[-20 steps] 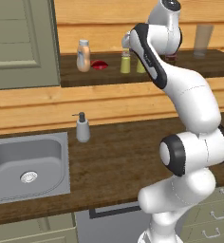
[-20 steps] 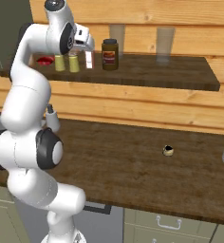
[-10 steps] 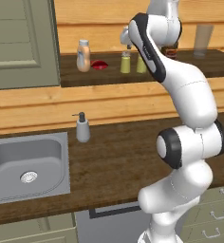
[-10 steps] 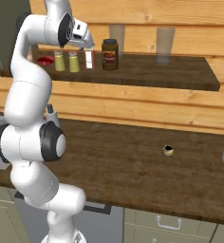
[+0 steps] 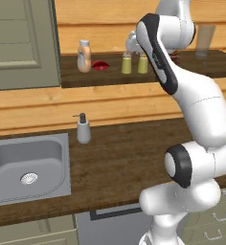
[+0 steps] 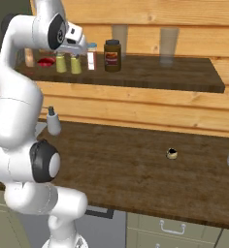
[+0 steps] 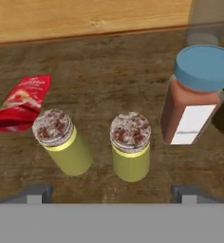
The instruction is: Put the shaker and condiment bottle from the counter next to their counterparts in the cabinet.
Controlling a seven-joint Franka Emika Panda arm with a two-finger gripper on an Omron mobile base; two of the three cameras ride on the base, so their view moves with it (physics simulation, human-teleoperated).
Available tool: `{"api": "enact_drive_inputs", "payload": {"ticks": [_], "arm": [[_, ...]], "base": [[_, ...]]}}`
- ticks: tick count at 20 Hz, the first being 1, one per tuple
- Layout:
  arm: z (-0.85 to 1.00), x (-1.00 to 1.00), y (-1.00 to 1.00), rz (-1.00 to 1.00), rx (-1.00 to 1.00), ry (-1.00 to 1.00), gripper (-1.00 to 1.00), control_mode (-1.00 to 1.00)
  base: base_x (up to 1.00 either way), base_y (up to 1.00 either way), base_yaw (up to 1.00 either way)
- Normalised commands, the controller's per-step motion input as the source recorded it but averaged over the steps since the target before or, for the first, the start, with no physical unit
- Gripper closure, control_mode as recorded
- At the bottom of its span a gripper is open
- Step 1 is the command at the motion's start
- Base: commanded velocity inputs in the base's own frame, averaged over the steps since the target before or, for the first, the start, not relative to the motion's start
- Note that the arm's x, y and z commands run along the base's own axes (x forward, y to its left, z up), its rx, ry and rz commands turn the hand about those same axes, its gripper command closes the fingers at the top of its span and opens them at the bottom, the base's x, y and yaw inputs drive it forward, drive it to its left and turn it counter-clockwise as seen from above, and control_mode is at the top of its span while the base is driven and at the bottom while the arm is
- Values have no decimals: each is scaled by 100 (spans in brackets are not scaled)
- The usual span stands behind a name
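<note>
Yellow-green shaker (image 7: pixel 130 154), speckled grey cap

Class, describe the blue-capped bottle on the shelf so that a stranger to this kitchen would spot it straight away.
Start at the dark wooden shelf above the counter. Right of the two yellow-green shakers and left of the dark brown jar stands the bottle. It alone has a blue cap and a white label over reddish contents.

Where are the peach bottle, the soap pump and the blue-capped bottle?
Condiment bottle (image 5: pixel 84 56): left base view, its peach body.
Soap dispenser (image 5: pixel 83 131): left base view, its grey body.
Blue-capped bottle (image 7: pixel 203 67): hand view, its cap.
</note>
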Motion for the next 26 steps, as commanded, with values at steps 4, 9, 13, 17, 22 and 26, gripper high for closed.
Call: {"api": "enact_drive_inputs", "payload": {"ticks": [4,9,13,17,22,26], "arm": [[-72,-100,-1,0,2,-25,-100,-100],[-36,-40,8,0,1,-1,-100,-100],[-100,-100,24,0,0,-10,-100,-100],[-100,-100,19,0,0,-9,-100,-100],[-100,-100,9,0,1,-7,-100,-100],[-100,-100,1,0,4,-3,-100,-100]], "base": [[0,0,0],[0,0,0],[0,0,0],[0,0,0],[0,0,0],[0,0,0]]}}
